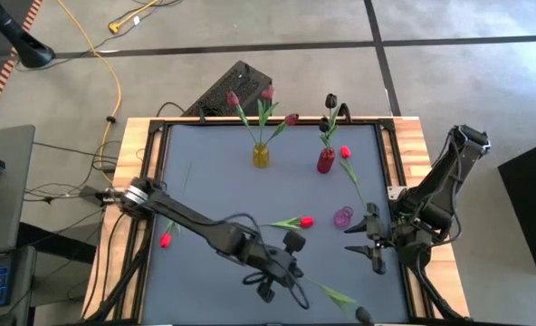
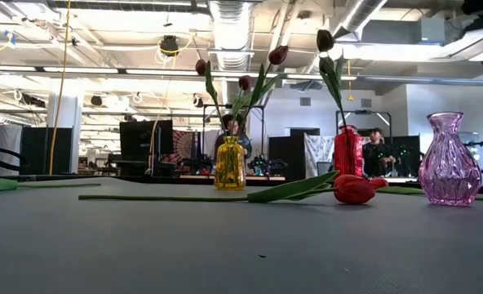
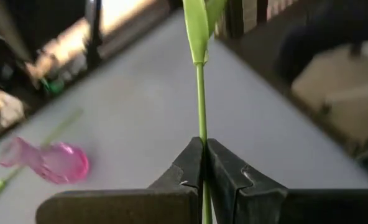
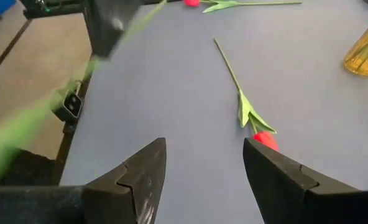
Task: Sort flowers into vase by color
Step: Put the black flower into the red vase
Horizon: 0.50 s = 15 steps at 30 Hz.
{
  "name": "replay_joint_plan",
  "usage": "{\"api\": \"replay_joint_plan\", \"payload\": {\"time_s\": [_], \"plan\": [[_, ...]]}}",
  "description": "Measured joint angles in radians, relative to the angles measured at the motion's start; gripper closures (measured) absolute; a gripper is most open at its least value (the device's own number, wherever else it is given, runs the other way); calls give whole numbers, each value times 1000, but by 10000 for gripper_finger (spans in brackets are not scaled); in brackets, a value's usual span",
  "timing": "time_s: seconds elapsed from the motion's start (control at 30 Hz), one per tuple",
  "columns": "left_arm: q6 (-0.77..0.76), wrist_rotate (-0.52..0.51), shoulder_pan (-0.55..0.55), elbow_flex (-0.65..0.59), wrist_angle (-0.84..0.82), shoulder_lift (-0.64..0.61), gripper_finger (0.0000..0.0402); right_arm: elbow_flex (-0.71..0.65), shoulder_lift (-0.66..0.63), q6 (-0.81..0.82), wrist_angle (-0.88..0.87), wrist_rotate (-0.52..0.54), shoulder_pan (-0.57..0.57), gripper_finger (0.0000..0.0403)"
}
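In the left wrist view, nearest to the lens, the left gripper (image 3: pixel 204 163) has its two dark fingers pressed together on the thin green stem of a flower (image 3: pixel 200 87), and a leaf is seen further along this stem. From above, this gripper (image 1: pixel 266 288) is at about 6 o'clock on the table (image 1: pixel 214 172), and the held flower (image 1: pixel 336 296) goes from it toward 5 o'clock, ending in a dark head near the table edge.

The right gripper (image 1: pixel 373 244) is at about 4 o'clock, just beside the pink vase (image 1: pixel 342 217). Its jaws stand partly apart and hold nothing; in its own wrist view the gap between the fingers (image 4: pixel 145 177) shows only the grey table surface.

The yellow vase (image 1: pixel 262 156) stands at 12 o'clock with three maroon-pink tulips (image 1: pixel 268 104) in it. The red vase (image 1: pixel 326 160) stands at about 1 o'clock and holds two black tulips (image 1: pixel 330 101).

Some flowers still lie loose on the table. One red tulip (image 1: pixel 291 222) lies near the centre, its head pointing toward 3 o'clock. A second red tulip (image 1: pixel 349 167) lies between the red vase and the pink vase. A third red tulip (image 1: pixel 166 239) lies at 8 o'clock, partly under the left arm.

In the low view the pink vase (image 2: pixel 449 163) stands upright.
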Motion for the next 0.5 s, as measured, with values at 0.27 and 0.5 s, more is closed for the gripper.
{"api": "replay_joint_plan", "payload": {"time_s": [0.27, 0.5], "plan": [[-23, 128, 1, -406, 727, -190, 401, 0, 1, -123, 3, 32, -13, 164], [-144, 154, 44, -613, 1390, -159, 401, 0, 13, -335, 236, 70, -70, 164]]}}
